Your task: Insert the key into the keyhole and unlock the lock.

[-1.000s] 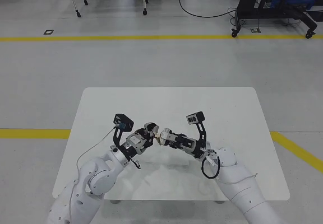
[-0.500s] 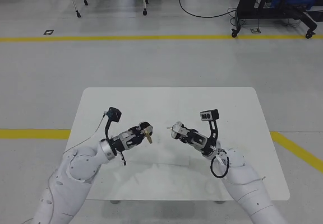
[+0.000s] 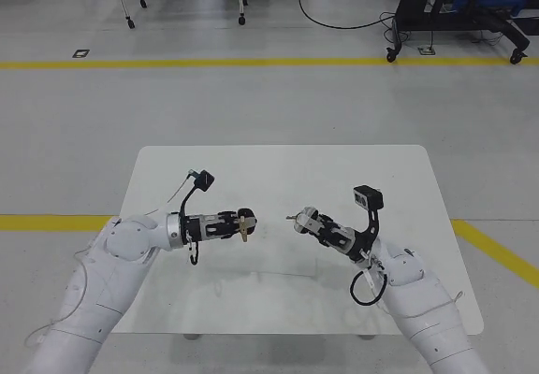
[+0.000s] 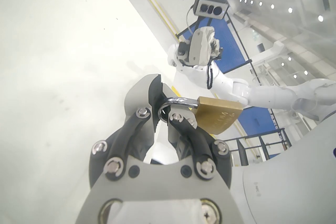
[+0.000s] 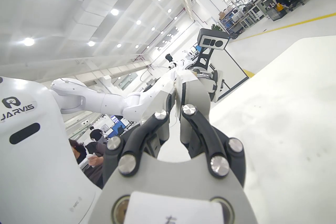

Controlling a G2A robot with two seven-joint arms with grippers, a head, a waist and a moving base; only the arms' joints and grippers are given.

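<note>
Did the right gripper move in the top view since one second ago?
Yes. The right gripper has drawn back from the padlock in the left gripper, toward the table's right edge; a gap now separates them.

An open gap separates the left gripper (image 3: 240,222) from the right gripper (image 3: 301,221), both held above the table (image 3: 279,168). Just behind the left fingertips, the padlock (image 4: 218,114) juts sideways from its pinched shackle (image 4: 176,100). The key (image 3: 291,218) pokes in from the right gripper's tips. Beyond both hands the table runs on to its far edge.
</note>
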